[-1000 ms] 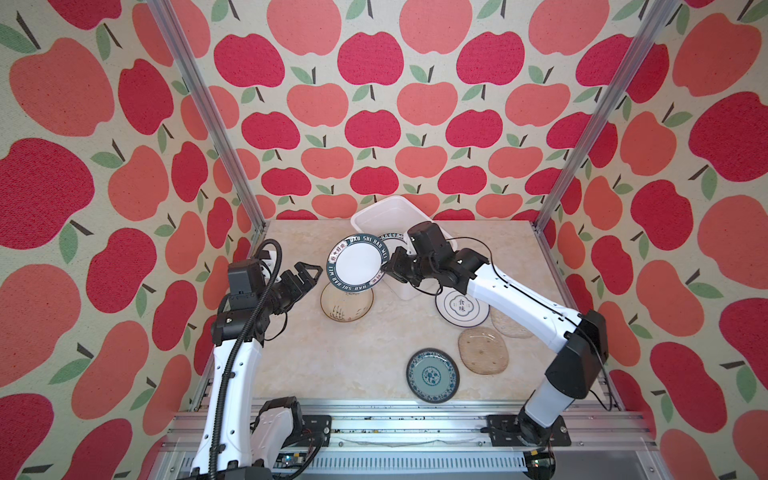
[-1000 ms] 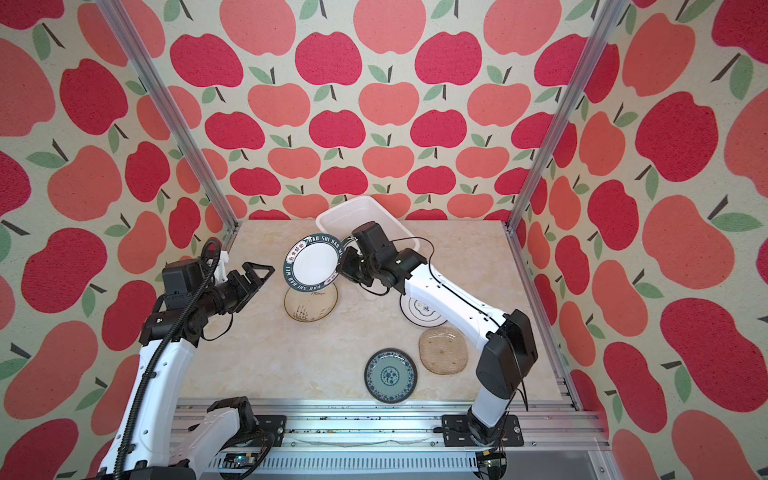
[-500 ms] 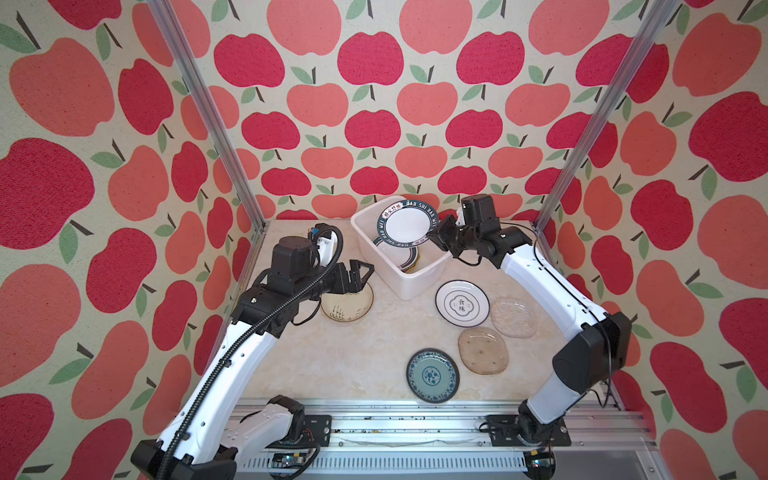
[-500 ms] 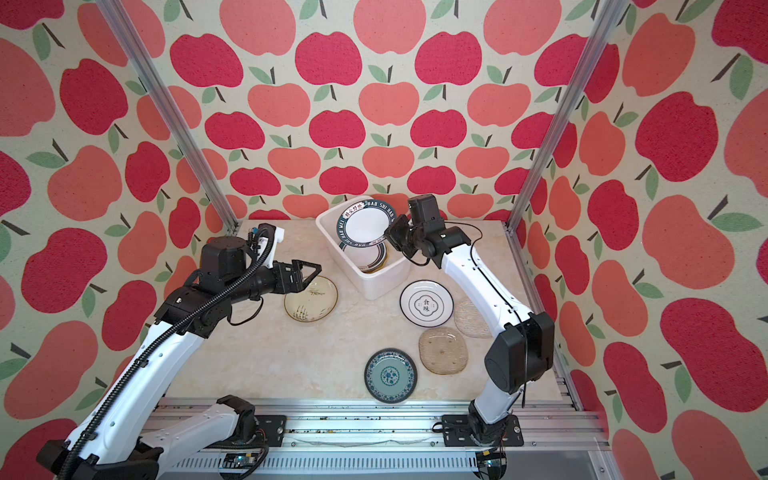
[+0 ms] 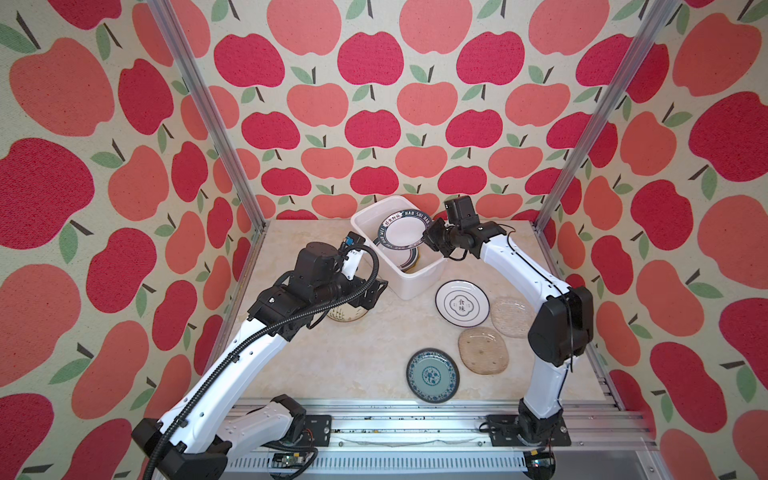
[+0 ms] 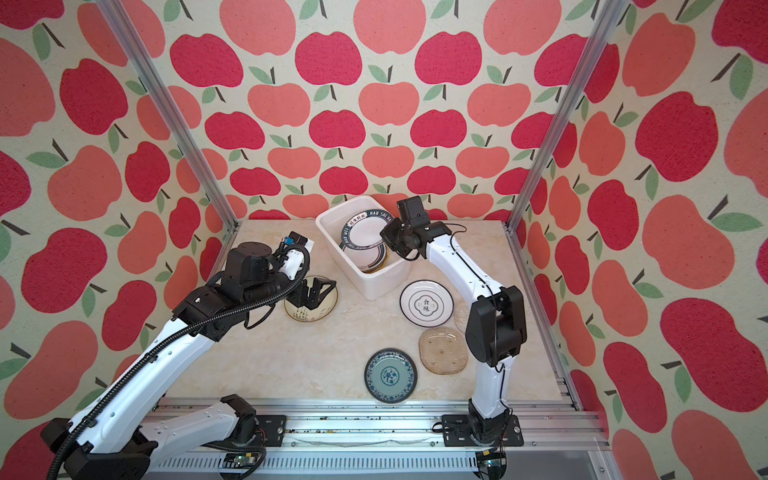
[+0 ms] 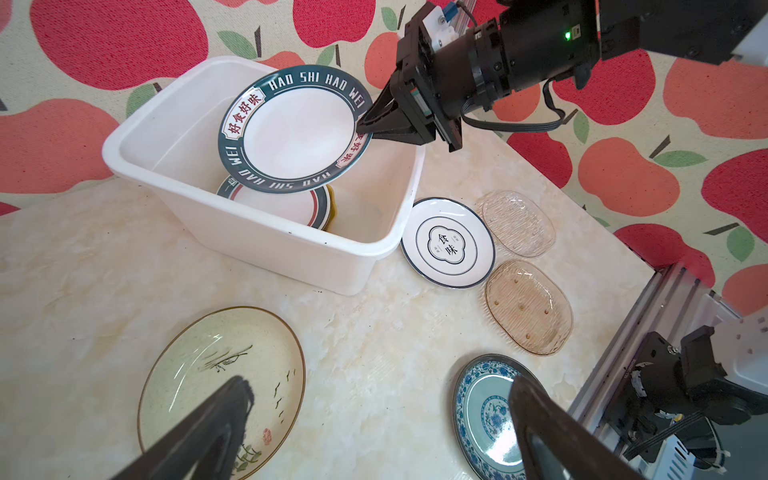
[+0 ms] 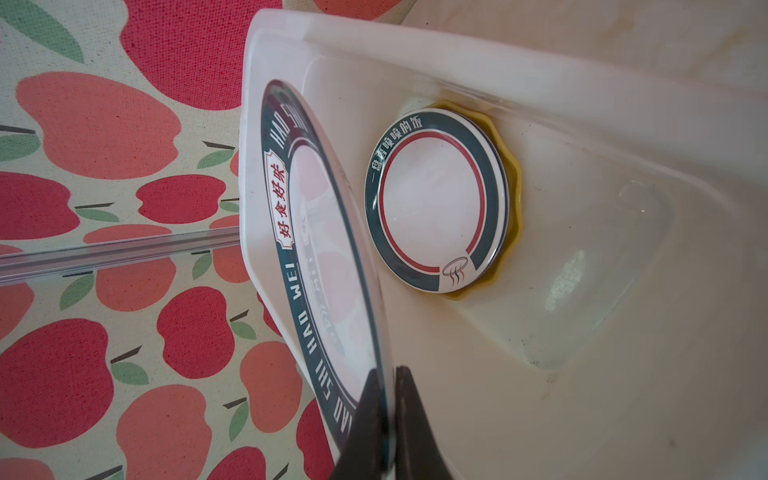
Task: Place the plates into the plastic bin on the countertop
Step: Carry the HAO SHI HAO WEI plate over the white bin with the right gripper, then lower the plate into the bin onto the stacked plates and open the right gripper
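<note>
Currently right pincer (image 7: 360,124) clamped on the rim of the lettered plate (image 7: 295,133), tilted over the mouth of the plastic bin (image 7: 270,245), clear of its walls. Bin floor holds a red-ringed plate (image 8: 434,199) on a yellow scalloped plate (image 8: 514,174); rest of floor bare. Meanwhile left pincer (image 7: 378,382) spread wide above the cream plate (image 7: 220,374) near the bin's long wall. Just beside a bin corner sits the emblem plate (image 7: 446,243); glass plate (image 7: 519,224), amber plate (image 7: 528,307), blue plate (image 7: 482,415) lie farther out on the bench (image 7: 374,332).

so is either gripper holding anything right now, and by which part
The right gripper pinches the dark-rimmed lettered plate by its rim, tilted over the plastic bin. The left gripper is open, holding nothing, above the cream plate.
</note>
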Available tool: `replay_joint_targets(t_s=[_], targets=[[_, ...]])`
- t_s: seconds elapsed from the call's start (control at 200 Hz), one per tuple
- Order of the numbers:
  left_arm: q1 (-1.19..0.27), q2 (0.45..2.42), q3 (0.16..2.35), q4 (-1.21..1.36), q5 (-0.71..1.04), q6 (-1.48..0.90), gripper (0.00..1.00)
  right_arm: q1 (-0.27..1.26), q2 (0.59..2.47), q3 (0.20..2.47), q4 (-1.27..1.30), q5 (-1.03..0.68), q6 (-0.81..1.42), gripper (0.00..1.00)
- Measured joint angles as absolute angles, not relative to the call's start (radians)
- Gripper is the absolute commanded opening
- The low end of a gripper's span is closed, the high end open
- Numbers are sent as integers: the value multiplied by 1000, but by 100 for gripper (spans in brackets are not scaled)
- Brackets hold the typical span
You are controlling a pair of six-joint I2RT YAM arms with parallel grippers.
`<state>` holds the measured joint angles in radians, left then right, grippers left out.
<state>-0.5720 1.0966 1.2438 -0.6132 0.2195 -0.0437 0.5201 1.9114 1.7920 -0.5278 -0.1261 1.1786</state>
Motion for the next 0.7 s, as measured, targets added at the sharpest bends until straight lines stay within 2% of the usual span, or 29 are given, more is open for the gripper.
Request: replay_joint_targets(t_s=[0.44,0.7], targets=[[-572,1132,1240,-616,216,-26,99,521,2065,1977,-644,-49,1041,0],[-572,1140,1233,-620,216,-6,99,528,2111,1988,-672,-41,1007,0]])
